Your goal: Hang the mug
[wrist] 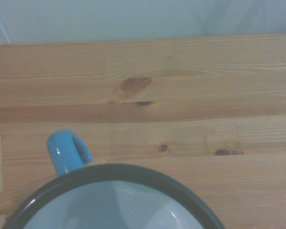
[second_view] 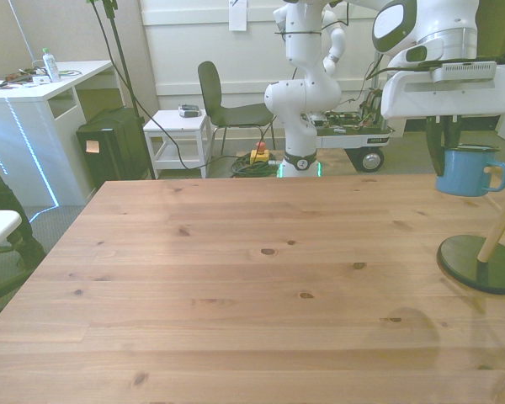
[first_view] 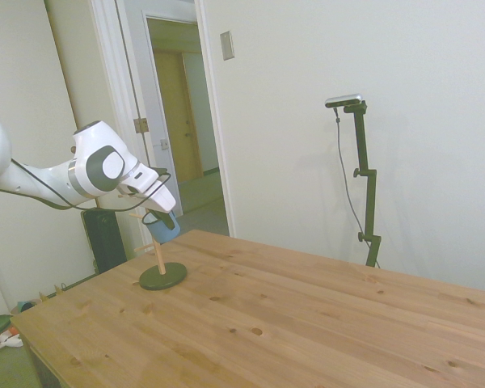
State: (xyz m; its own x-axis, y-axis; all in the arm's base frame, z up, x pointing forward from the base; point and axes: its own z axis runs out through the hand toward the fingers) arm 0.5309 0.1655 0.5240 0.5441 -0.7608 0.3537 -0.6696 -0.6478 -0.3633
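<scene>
- My gripper [second_view: 449, 145] hangs over the table's [second_view: 236, 278] corner at the front view's right, fingers pointing down.
- My fingers are clamped on the mug [second_view: 466, 172] at its rim; the dark fingers run down to the rim on the side away from the handle.
- The mug is tilted and held in the air, well clear of the tabletop, with its handle turned toward the front view's right.
- The handle sits right at a wooden peg of the rack [second_view: 488, 252]; in the front view the peg's tip seems to pass through or just behind the handle loop, and I cannot tell which.
- The rack stands on a dark round base near the table's edge, with a pale wooden post slanting up from it and pegs branching off.
- In the side view the mug [first_view: 165, 225] shows as a blue patch just under my gripper [first_view: 159, 214], right against the rack's [first_view: 162, 273] post and above its base.
- The wrist view looks into the mug [wrist: 119, 200]: dark rim, pale inside, blue handle sticking out over the wood planks, with a pale peg crossing beside the rim.
- Behind the table in the front view are a dark chair [second_view: 223, 105], a small white side table [second_view: 178, 139], and a white desk [second_view: 34, 118] at the left.
</scene>
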